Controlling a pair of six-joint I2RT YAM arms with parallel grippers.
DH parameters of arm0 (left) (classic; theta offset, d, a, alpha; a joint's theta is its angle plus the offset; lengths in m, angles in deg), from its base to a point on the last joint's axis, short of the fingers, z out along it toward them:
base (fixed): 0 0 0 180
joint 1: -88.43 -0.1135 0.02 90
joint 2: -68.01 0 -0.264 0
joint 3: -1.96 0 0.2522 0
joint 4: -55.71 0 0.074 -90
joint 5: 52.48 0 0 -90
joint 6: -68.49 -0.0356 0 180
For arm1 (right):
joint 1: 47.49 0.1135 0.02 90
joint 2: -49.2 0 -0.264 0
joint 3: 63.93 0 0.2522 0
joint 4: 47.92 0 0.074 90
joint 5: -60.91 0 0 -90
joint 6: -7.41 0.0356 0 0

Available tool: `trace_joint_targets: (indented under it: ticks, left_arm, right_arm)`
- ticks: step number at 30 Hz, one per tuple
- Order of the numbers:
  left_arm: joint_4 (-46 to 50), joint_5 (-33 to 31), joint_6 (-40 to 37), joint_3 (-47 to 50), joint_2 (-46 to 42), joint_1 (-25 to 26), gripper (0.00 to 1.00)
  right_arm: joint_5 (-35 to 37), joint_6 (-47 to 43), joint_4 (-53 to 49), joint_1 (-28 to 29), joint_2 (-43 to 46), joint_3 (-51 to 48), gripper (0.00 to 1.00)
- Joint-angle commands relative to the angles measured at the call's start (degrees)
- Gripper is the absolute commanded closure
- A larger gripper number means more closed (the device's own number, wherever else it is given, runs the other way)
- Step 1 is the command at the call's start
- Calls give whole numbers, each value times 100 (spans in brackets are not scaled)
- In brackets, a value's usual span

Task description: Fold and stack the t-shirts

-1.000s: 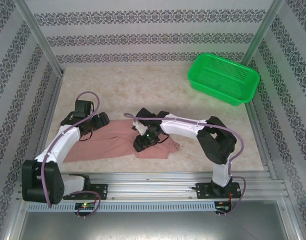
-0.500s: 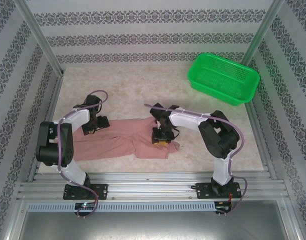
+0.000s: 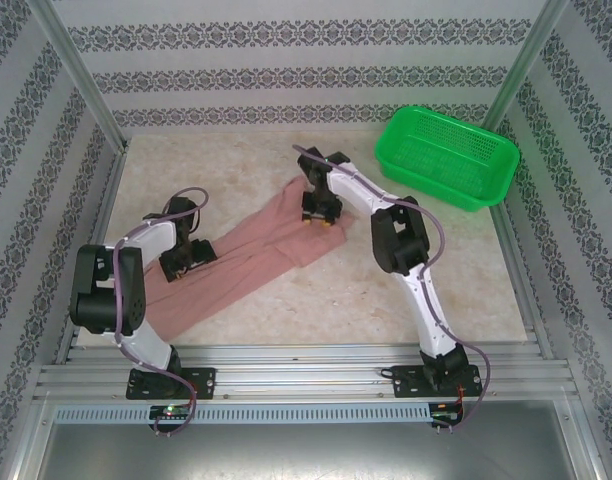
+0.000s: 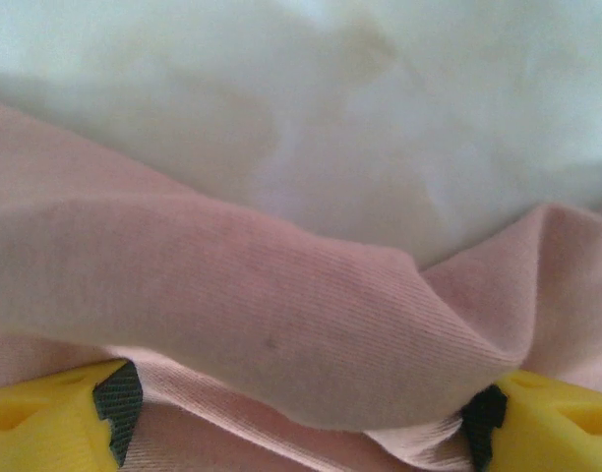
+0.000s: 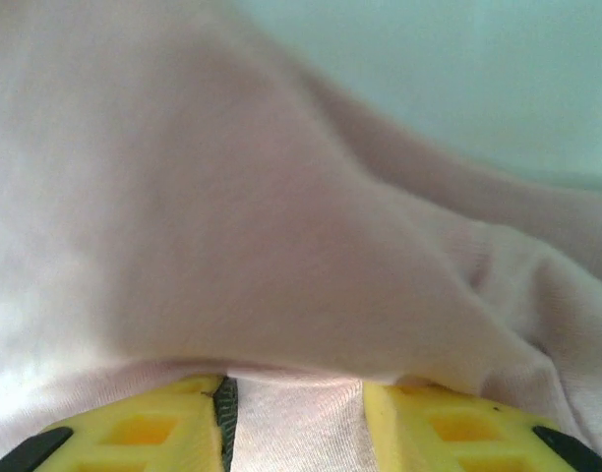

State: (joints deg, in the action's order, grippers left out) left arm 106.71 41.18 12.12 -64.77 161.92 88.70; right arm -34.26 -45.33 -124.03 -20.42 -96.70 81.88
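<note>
- Salmon-pink soft cloth t-shirt (image 3: 248, 262) lies stretched in a long diagonal band on the pale marbled table (image 3: 386, 290), running from the near left up toward the middle.
- Right gripper (image 3: 319, 210) sits at the band's far end. Its yellow fingers (image 5: 144, 428) are narrowed on a strip of the cloth, and the rest drapes over them. I judge this hold is meant to pull the garment taut and flat.
- Left gripper (image 3: 186, 258) rests low on the near part, jaws standing wide, with a raised fold lying loose between its yellow fingertips (image 4: 45, 418). It seems to weigh that end down rather than pinch it.
- Green plastic mesh basket (image 3: 438, 186) stands well apart at the far right, away from the cloth.
- The cloth looks narrow and rumpled, so this reads as spreading; folding is not yet begun.
</note>
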Motion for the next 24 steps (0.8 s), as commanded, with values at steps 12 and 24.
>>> trace_joint_targets:
  ticks: [12,24]
  left_arm:
    - [978,414,-422,-993,-1553,-50,7]
    - [558,900,-1132,-462,-1922,-32,7]
  right_arm:
    - [-81,861,1405,-226,2093,-2699,37]
    - [291,1716,1398,568,2690,-3505,26]
